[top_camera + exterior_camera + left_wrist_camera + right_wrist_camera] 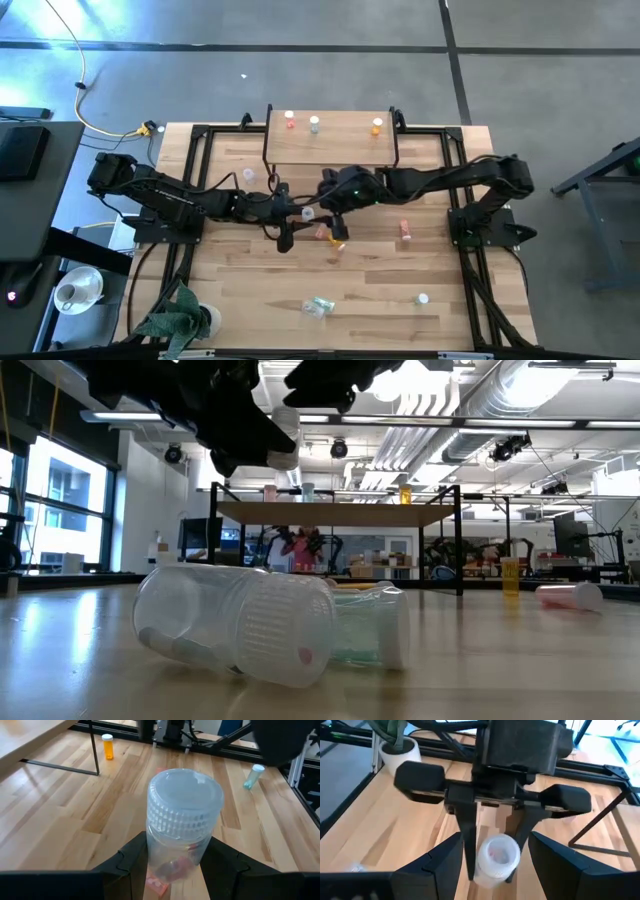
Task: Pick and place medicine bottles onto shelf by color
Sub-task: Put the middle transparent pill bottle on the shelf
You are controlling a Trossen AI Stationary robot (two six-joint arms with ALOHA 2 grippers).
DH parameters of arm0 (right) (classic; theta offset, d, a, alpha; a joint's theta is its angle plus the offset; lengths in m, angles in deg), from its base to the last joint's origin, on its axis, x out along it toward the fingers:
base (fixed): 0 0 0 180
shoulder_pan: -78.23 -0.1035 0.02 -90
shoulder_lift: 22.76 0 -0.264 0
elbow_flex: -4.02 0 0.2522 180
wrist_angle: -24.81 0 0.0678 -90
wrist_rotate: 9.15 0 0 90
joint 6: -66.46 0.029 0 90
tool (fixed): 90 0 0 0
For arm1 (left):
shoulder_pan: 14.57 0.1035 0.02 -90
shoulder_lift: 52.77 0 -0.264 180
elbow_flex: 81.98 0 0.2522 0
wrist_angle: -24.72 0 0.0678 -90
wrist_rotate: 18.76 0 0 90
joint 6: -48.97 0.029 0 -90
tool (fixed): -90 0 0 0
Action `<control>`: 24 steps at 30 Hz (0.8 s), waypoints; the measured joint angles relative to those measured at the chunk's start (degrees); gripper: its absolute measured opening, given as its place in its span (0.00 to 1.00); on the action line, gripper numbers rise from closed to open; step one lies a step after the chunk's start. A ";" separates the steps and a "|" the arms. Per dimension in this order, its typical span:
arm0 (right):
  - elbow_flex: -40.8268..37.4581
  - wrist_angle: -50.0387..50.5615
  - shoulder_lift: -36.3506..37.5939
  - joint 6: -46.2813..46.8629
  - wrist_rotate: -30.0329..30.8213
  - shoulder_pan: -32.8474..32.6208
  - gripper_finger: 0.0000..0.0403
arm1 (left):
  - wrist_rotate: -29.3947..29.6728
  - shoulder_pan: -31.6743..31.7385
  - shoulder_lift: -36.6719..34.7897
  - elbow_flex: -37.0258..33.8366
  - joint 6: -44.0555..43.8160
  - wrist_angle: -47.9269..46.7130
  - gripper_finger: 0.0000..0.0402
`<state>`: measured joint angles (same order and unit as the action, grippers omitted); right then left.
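Note:
My left gripper is above the table's middle, shut on a clear medicine bottle with a ribbed whitish cap. My right gripper hangs open just to its right, facing it. In the right wrist view the bottle's cap shows between my open fingers, farther off and untouched. The shelf stands at the far edge with a red, a blue-green and an orange bottle upright on it. My left gripper pinches the clear bottle's body between its two fingers, below the cap. The fingers come from the table's left, slanting a little downward. The cap end sticks out past the fingertips toward the right gripper. The bottle is lifted clear of the table.
Loose bottles lie on the table: a red one, an orange one, a clear one near the front, and a white-capped one. An orange bottle stands by the shelf's leg. A potted plant stands at the near left corner.

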<state>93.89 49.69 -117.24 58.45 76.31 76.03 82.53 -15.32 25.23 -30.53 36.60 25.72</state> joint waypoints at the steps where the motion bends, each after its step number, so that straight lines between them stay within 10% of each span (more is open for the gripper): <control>1: 0.00 -0.78 -0.34 0.00 0.02 0.06 0.54 | 0.15 0.00 0.00 0.00 0.28 -0.04 0.35; 24: 0.00 -0.32 -2.84 2.85 0.02 1.84 0.54 | 3.49 0.00 0.00 0.00 5.51 0.60 0.35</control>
<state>93.89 49.37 -120.08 61.30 76.33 77.87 86.02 -15.32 25.23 -30.53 42.12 26.31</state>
